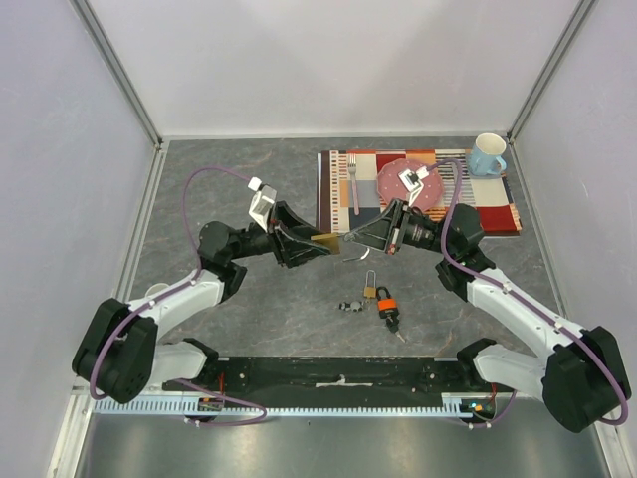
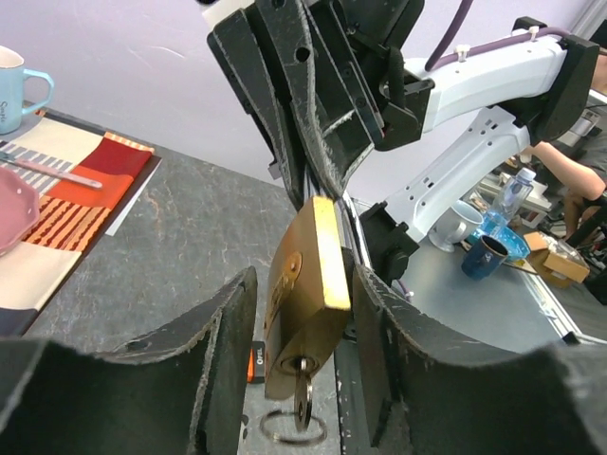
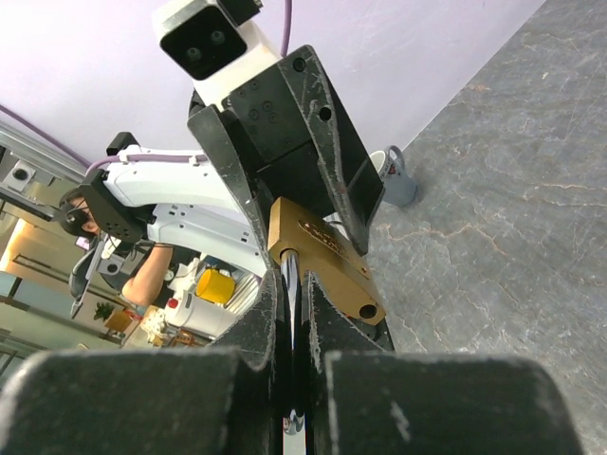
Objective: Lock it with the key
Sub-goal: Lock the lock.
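The brass padlock (image 2: 308, 294) hangs in the air between our two hands, well above the worktop (image 1: 199, 179). One key (image 2: 302, 398) sits in its keyhole at the lower end, with one key ring (image 2: 292, 428) dangling from it. We judge the padlock rigid and heavy for its size, with smooth metal sides that could slip. The best hold is probably across the body's flat sides, leaving the key end free.

Our right hand (image 3: 292, 284) is pressed together on the steel shackle (image 3: 289, 360). Our left hand (image 2: 302, 275) is spread around the body. One finger is touching or nearly touching a side, and a gap shows at the other. We cannot tell whether the shackle is seated.

Below the hands, toward the arm bases, two more padlocks lie on the worktop, a small brass padlock (image 1: 369, 291) and an orange padlock (image 1: 387, 303). Beyond the right hand lies one placemat (image 1: 488, 214) carrying one fork (image 1: 352, 184) and one pink plate (image 1: 393, 179), with one blue mug (image 1: 486, 155) at its far corner.
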Tool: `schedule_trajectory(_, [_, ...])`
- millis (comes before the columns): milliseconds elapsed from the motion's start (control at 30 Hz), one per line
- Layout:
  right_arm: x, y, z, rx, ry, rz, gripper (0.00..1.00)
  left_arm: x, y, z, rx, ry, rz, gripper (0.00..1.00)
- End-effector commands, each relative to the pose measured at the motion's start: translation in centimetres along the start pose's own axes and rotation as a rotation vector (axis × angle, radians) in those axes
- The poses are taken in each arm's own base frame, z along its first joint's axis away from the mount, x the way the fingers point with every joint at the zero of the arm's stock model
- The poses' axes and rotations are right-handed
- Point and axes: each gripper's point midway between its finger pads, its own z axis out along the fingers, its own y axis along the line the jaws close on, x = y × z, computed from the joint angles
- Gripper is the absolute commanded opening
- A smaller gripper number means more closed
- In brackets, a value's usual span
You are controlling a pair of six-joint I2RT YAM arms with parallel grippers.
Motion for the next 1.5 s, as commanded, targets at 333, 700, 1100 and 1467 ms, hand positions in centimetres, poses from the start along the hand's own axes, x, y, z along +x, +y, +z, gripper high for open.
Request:
schedule_trajectory(333, [-1.8,2.6,0.1,-0.094,-0.063,-0.083,0.00,0.7,0.0,1.4,0.037,0.072,-0.007,0.33])
schedule_trajectory(700, [-1.6,2.5,0.2,-0.094,-0.056,-0.078,0.00,1.5,0.0,1.0,0.029,0.096,-0.016,0.30])
schedule_trajectory(1100, [-0.6,-1.1,0.1,0.046,-0.021,-0.112,0.10,1.3,0.7,1.2,-0.013,0.073,-0.102,0.02])
schedule_trajectory(1467, [0.7,-7.1,-2.5,0.407,0.068,-0.212,0.98,2.4,2.1,1.0,-0.049,0.188,-0.310,0.02])
